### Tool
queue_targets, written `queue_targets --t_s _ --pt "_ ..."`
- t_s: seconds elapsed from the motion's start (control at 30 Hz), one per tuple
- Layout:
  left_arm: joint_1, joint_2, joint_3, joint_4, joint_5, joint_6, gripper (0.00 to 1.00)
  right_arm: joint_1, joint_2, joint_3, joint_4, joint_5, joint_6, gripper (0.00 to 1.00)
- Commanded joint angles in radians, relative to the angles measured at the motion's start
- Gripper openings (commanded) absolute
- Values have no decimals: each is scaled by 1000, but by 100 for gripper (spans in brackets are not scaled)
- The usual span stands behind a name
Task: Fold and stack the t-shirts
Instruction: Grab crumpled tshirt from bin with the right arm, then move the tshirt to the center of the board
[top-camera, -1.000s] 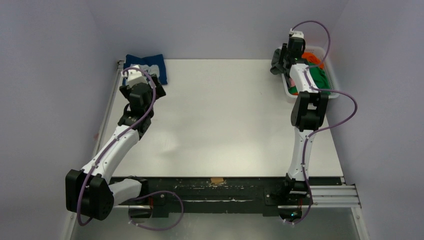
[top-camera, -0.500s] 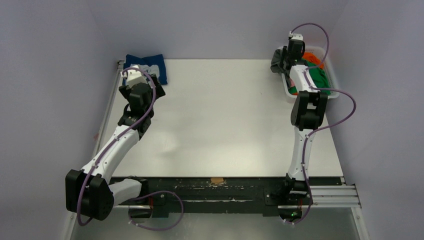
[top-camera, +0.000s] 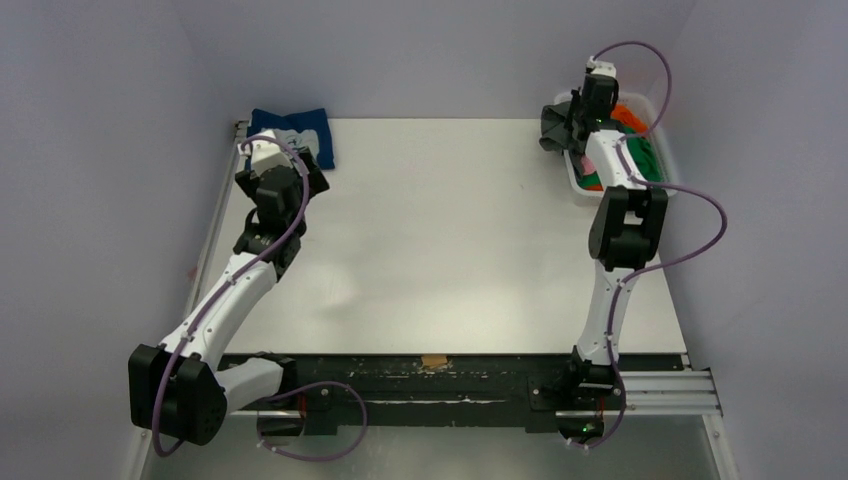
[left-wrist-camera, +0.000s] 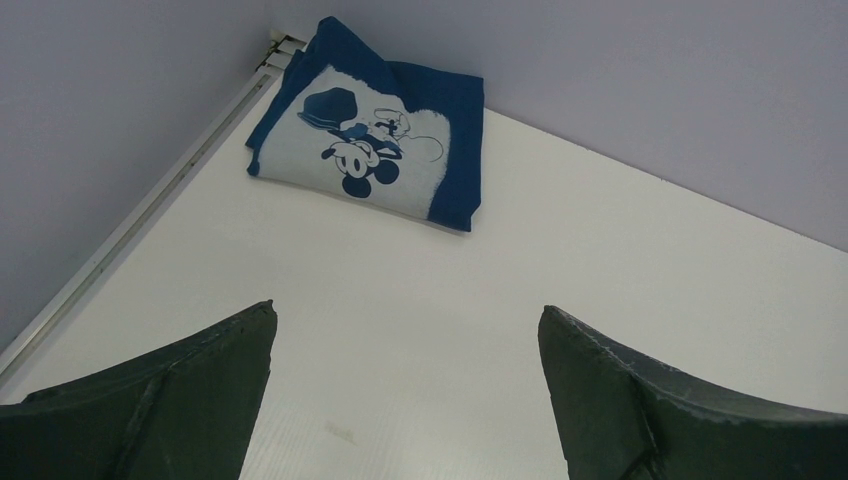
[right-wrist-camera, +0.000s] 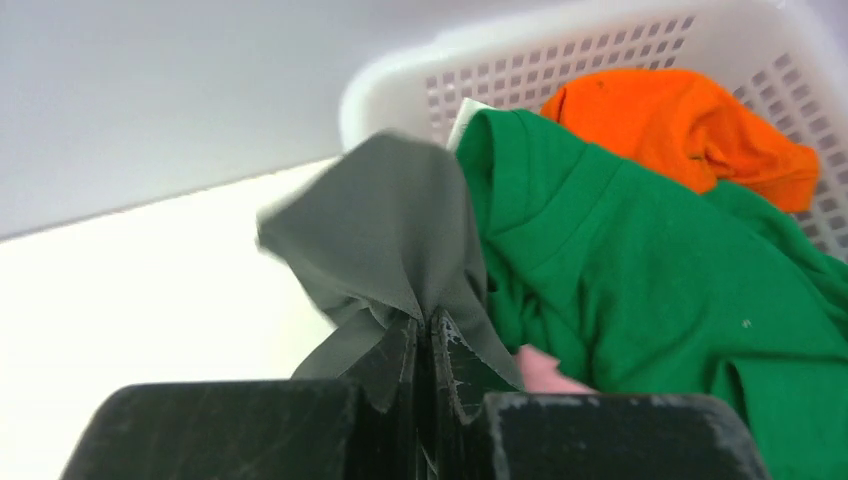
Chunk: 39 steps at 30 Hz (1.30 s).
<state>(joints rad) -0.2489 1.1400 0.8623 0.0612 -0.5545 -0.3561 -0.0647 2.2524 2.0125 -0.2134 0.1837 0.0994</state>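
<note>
T-shirts sit at both far corners of the counter (top-camera: 450, 220). The dark grey t-shirt (right-wrist-camera: 390, 220) is pinched in the right jaws, which are closed tight on a bunched fold of its cloth. In the right wrist view the fold rises from between the two fingers and spreads above them. From above, this grey cloth (top-camera: 553, 125) hangs at the left end of the white mesh basket (right-wrist-camera: 600, 60), which stands at the far right corner of the counter.

Touching the grey one, the green t-shirt (right-wrist-camera: 640, 280) fills most of the basket. The orange t-shirt (right-wrist-camera: 690, 125) lies crumpled behind it against the mesh wall. A small patch of the pink t-shirt (right-wrist-camera: 545, 375) shows beneath the green cloth, close to the closed fingers.

The navy blue t-shirt (left-wrist-camera: 375, 125) lies folded flat in the far left corner of the counter, with its white cartoon print facing up. The left jaws stand wide open and hold nothing. They are above bare counter, short of the navy shirt and not touching it.
</note>
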Motion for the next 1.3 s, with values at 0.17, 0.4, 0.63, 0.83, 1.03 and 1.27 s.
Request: queue_targets --t_s 0.17,0.4,0.63,0.83,1.03,1.27 --pt "4 -48 2 46 -2 -17 100 2 -378 -88 321 -218 226 0" --pt "3 -88 -19 42 1 -18 100 2 -409 63 413 -335 312 0" --pt "3 -129 -39 27 14 -21 100 6 -359 263 457 -565 472 0" --pt "4 -159 -45 2 55 -54 100 55 -276 437 483 -765 645 0" --pt "3 -219 -77 -59 65 -104 100 253 -343 355 425 -903 467 0" --pt "3 -280 -120 -125 58 -165 100 305 -531 -17 329 -937 206 0"
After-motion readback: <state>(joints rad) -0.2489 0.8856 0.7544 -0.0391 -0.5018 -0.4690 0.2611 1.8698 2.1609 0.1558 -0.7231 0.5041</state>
